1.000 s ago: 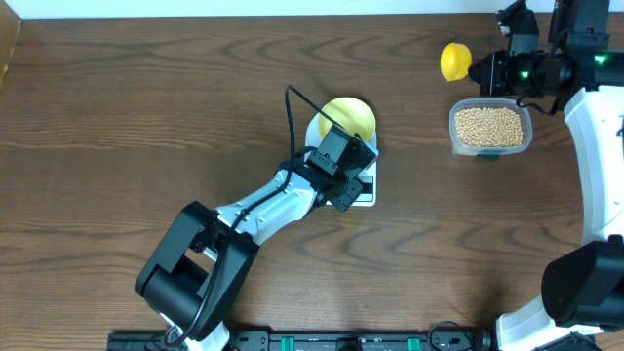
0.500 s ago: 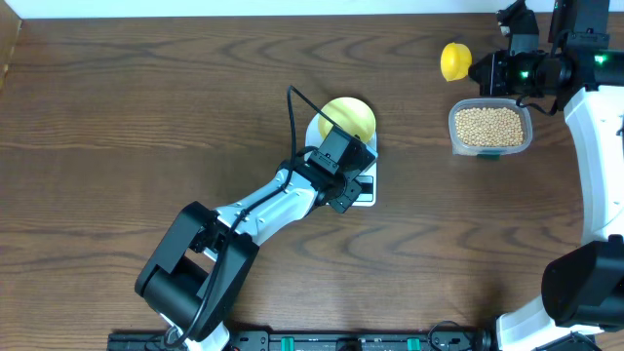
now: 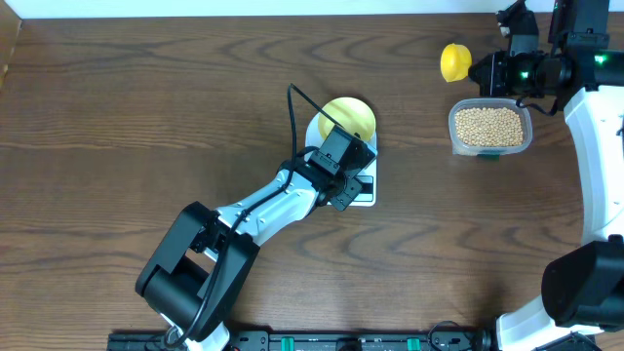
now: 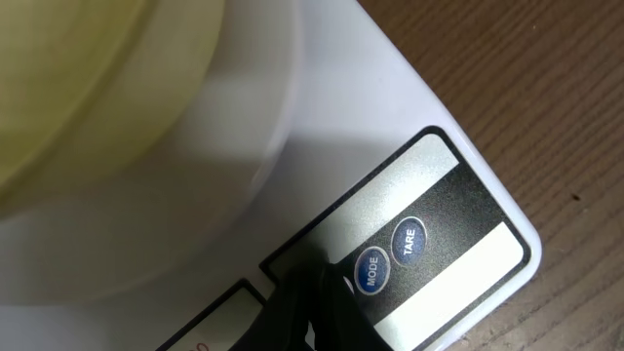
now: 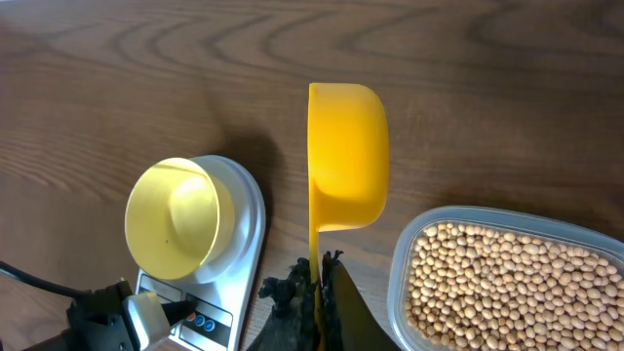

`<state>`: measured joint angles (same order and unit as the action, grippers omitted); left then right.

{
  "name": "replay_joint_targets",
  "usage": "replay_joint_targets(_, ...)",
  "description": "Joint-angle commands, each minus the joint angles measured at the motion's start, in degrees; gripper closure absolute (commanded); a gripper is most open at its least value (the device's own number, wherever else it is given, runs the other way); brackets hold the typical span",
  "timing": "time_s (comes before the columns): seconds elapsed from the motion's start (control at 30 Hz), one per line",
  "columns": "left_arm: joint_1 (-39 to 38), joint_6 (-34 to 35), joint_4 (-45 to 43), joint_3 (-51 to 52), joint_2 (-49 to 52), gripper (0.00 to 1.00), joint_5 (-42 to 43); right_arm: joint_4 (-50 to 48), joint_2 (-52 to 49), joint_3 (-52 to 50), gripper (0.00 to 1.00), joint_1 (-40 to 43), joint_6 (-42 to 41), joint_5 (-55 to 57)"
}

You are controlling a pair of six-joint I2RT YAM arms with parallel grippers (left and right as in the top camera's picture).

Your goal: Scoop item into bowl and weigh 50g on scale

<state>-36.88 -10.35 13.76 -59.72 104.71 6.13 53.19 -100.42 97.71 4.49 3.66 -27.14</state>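
The white scale (image 3: 343, 166) sits near the middle of the brown table (image 3: 146, 97). The pale yellow bowl (image 3: 349, 117) stands on the round top of the scale. In the right wrist view the bowl (image 5: 180, 216) is at the lower left and sits on the scale (image 5: 244, 234). The left gripper (image 3: 351, 185) is down at the front of the scale. In the left wrist view its dark fingers (image 4: 307, 307) are pressed together into one tip. The tip is just beside the blue MODE button (image 4: 370, 272). I cannot tell if it touches the scale. The TARE button (image 4: 409, 239) is next to MODE, up and to the right. The blurry bowl (image 4: 88, 78) fills the upper left of that view. The right gripper (image 3: 485, 70) is at the upper right of the overhead view. It is closed tight on the thin handle of the bright yellow scoop (image 5: 348, 146), and the cup of the scoop points to the left of the picture, away from the gripper (image 5: 317, 283). The beans (image 5: 507, 288) lie in the clear tub (image 3: 490, 128), just below the scoop (image 3: 454, 60) and well apart from the scale.
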Motion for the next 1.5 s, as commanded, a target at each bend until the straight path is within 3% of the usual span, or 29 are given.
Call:
replay_joint_targets(0.0,0.4,-0.1,2.1,1.1,2.6,0.92,-1.3,0.2,0.4,0.7,0.99,0.2,0.7,0.0)
replay_joint_targets(0.43,0.2,-2.0,2.0,1.1,2.6,0.92,1.4,0.2,0.4,0.7,0.99,0.2,0.7,0.0)
replay_joint_targets(0.57,0.2,-5.7,2.0,1.1,2.6,0.92,4.2,0.2,0.4,0.7,0.99,0.2,0.7,0.0)
replay_joint_targets(1.2,0.3,-5.7,0.9,1.1,6.7,0.92,0.4,0.4,0.4,0.7,0.99,0.2,0.7,0.0)
replay_joint_targets(1.47,0.3,-5.6,2.1,1.1,-1.6,0.92,0.5,0.3,0.4,0.7,0.99,0.2,0.7,0.0)
